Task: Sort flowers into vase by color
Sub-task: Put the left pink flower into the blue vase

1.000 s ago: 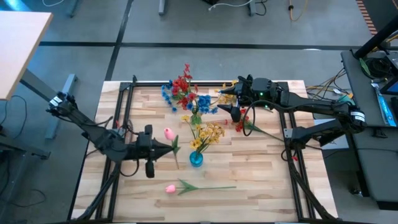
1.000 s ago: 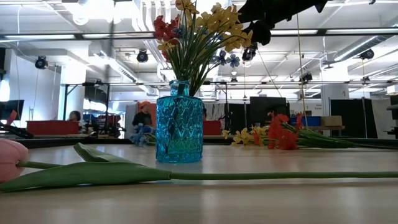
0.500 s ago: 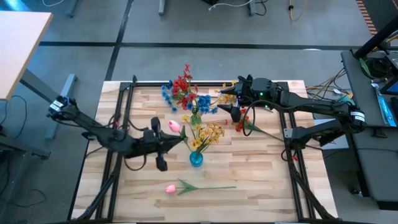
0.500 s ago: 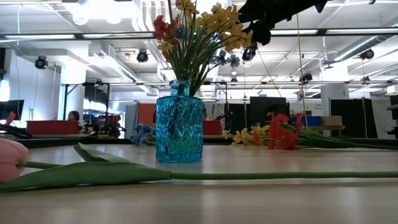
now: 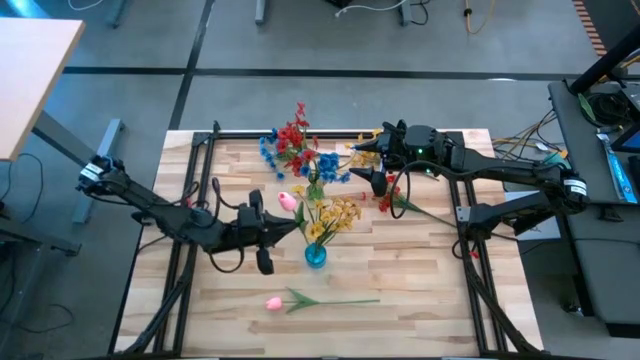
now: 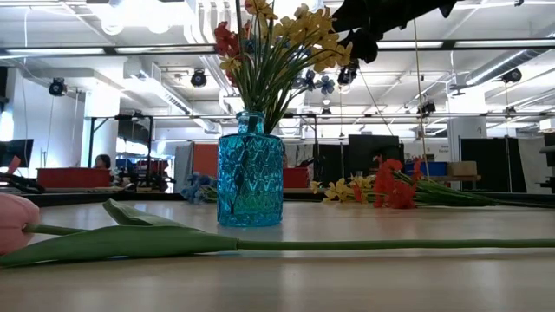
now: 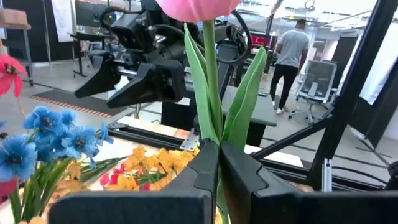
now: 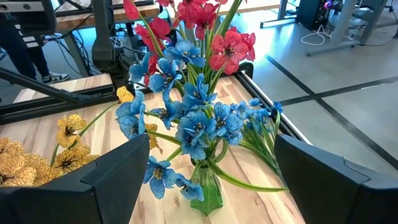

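Fingers of the left gripper [image 7: 217,163] are clenching a pink tulip [image 5: 287,200] by its stem, holding it upright beside the blue vase [image 5: 315,255] of yellow flowers [image 5: 335,215] mid-table [image 5: 420,290]. Nearer the front, another tulip [image 5: 274,301] is lying flat. Farther back, the right gripper [image 5: 372,166] is hovering with fingers released above a green vase [image 8: 207,194] of blue flowers [image 8: 199,121], with red flowers [image 5: 291,135] behind.

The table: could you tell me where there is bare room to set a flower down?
The table is bare on its right front, beyond the lying tulip, and at the left rear corner. It is crowded at the centre and rear, around the blue vase and green vase.
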### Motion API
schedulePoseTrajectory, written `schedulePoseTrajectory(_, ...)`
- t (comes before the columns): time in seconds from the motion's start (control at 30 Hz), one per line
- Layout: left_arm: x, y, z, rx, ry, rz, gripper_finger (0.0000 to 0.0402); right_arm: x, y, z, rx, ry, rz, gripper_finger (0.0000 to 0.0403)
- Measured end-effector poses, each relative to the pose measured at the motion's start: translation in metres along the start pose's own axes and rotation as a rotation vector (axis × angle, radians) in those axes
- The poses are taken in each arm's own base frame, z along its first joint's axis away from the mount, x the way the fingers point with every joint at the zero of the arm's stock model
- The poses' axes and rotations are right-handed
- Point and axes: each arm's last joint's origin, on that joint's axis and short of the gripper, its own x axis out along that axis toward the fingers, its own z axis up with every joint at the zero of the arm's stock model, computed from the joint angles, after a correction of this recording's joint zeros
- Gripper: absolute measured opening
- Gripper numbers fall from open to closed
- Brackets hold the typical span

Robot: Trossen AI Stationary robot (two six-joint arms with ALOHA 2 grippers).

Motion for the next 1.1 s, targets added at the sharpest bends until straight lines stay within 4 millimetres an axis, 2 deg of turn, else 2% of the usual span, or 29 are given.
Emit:
schedulePoseTrajectory(0.23,0.007,0.001,-0.013,0.038,0.056,0.059,0.0,0.0,0.001,0.0,-0.001,0.0,0.002,0.0336)
schedulePoseTrajectory(0.37,0.009,0.001,-0.014,0.04,0.055,0.062,0.0,0.0,0.001,0.0,0.001,0.0,0.002,0.0336)
schedulePoseTrajectory(0.7,0.01,-0.004,0.007,0.049,0.008,0.052,0.0,0.0,0.001,0.0,0.002,0.002,0.002,0.0336)
schedulePoseTrajectory(1.1,0.012,-0.005,0.011,0.028,-0.043,0.048,0.0,0.0,0.001,0.0,0.002,0.003,0.002,0.0336)
